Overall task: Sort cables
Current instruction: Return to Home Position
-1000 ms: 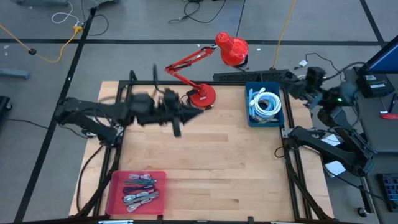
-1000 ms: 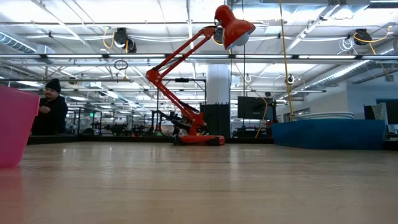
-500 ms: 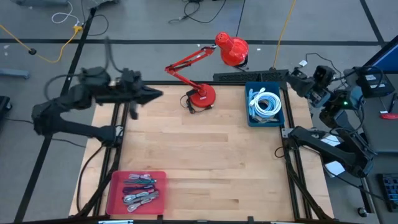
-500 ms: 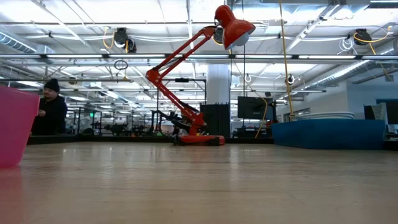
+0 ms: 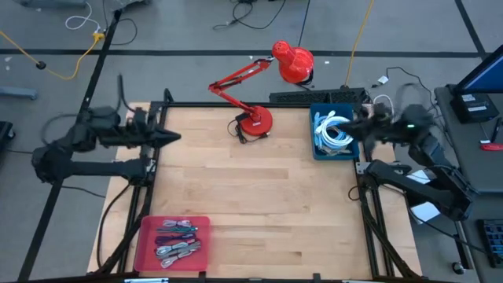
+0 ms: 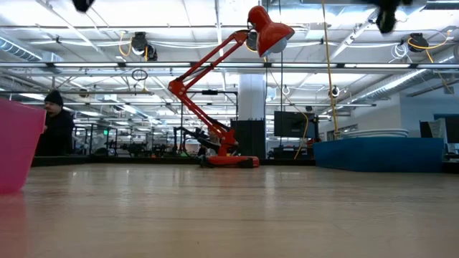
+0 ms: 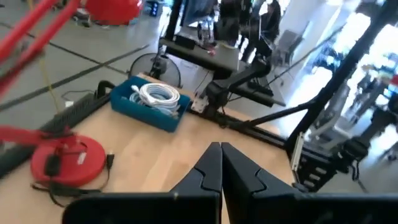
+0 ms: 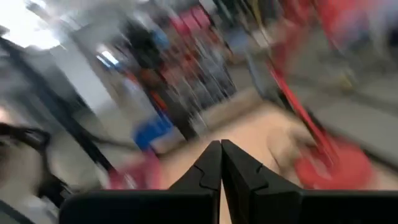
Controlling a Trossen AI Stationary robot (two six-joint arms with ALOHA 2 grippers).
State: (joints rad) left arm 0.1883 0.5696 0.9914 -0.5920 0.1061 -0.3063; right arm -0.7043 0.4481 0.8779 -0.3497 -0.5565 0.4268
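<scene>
Large coiled white and light-blue cables (image 5: 333, 130) lie in a blue bin (image 5: 346, 149) at the table's far right; the left wrist view shows the same coils (image 7: 158, 97) and bin (image 7: 143, 114). Short bundled cables (image 5: 176, 239) fill a pink tray (image 5: 146, 250) at the near left corner. My left gripper (image 5: 174, 137) hangs over the table's left edge, shut and holding nothing, its fingertips together (image 7: 221, 147). My right gripper (image 5: 346, 126) is above the blue bin's right side, shut and holding nothing (image 8: 221, 144).
A red desk lamp (image 5: 259, 94) stands by its round base (image 5: 255, 123) at the table's far middle, its arm reaching up and back. The wooden tabletop (image 5: 259, 204) stretches between bin and tray. A person (image 6: 56, 129) stands far behind the table in the low view.
My left arm has drawn back from beside the lamp base toward the table's left edge, ending over that edge. My right arm has lowered its gripper over the blue bin's right side. Both grippers have stayed shut. No cables moved.
</scene>
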